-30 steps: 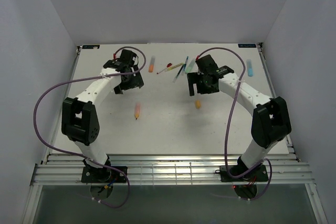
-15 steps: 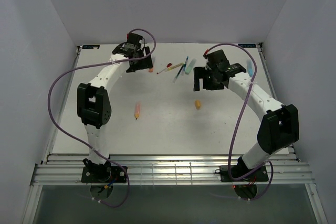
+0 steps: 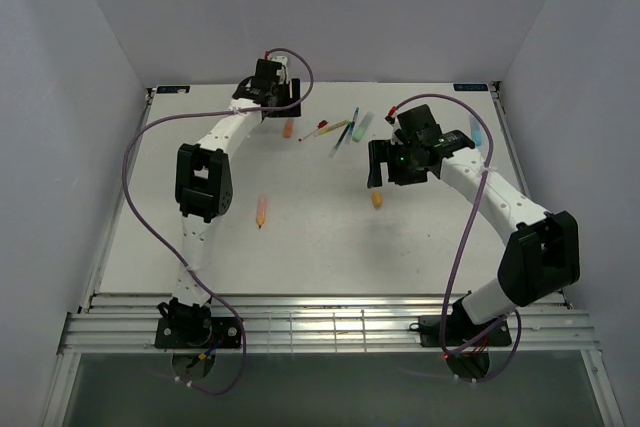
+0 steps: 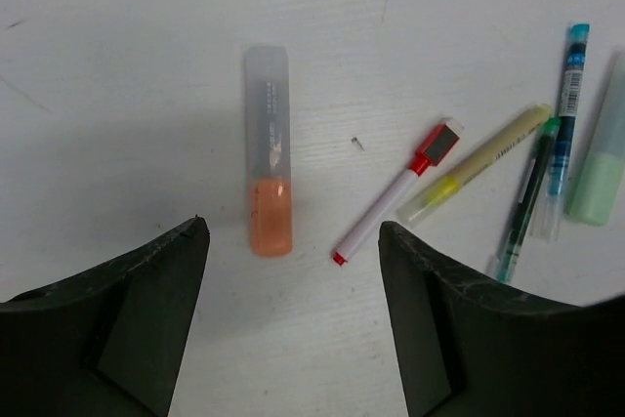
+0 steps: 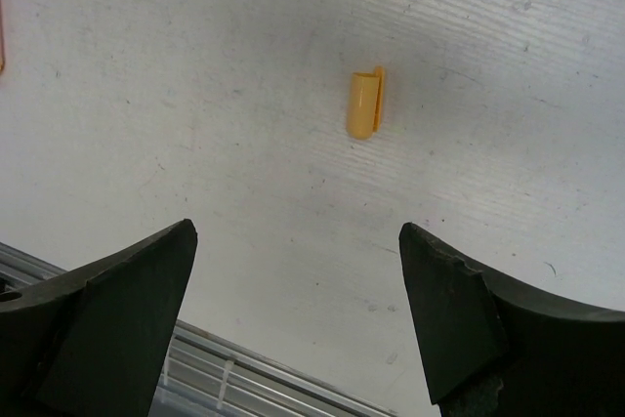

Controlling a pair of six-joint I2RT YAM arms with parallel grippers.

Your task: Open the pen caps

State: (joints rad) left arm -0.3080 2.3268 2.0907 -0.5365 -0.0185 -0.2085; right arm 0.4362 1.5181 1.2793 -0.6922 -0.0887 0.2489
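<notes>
My left gripper is open and empty at the back of the table, above an orange highlighter. In the left wrist view my left gripper hangs just short of the highlighter's stubby orange cap, which sits on its translucent barrel. My right gripper is open and empty over a loose orange cap. That cap lies on its own on the table beyond my right gripper. An uncapped orange pen lies at centre left.
A red-capped white marker, a yellowish pen, a green pen, a blue pen and a pale green highlighter lie right of the orange highlighter. A blue highlighter lies far right. The table's slatted front edge is near.
My left arm has stretched farther back and right, to above the orange highlighter. My right gripper has swung a little toward the loose orange cap. Nothing was taken hold of.
</notes>
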